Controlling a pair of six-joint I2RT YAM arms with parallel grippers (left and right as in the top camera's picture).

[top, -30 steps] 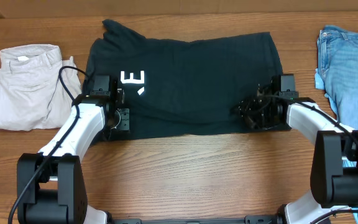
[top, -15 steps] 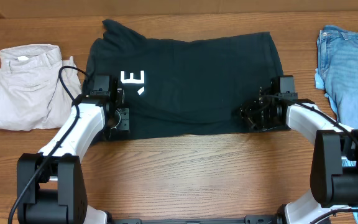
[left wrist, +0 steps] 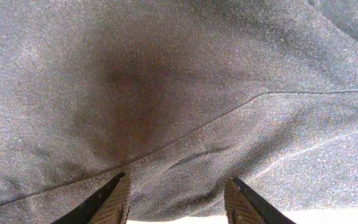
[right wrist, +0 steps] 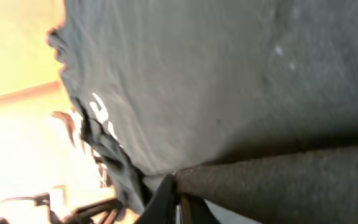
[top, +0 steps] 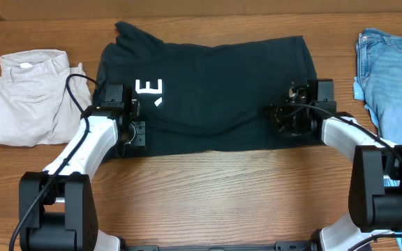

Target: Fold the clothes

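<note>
The black T-shirt (top: 222,90) lies folded across the middle of the table, with part of its white lettering (top: 149,87) showing at the left. My left gripper (top: 137,132) sits at the shirt's front left edge. In the left wrist view its fingers (left wrist: 178,202) are open, with the fabric (left wrist: 179,93) between and beyond them. My right gripper (top: 288,118) is over the shirt's front right part. In the right wrist view it (right wrist: 178,198) is shut on a pinched fold of the shirt (right wrist: 197,74), lifted off the table.
Pale beige trousers (top: 26,97) lie folded at the far left. Light-blue jeans (top: 393,84) lie at the right edge. Bare wooden table (top: 222,188) runs along the front, between the arm bases.
My right gripper has moved away from the front edge, toward the far side. The left arm has not moved.
</note>
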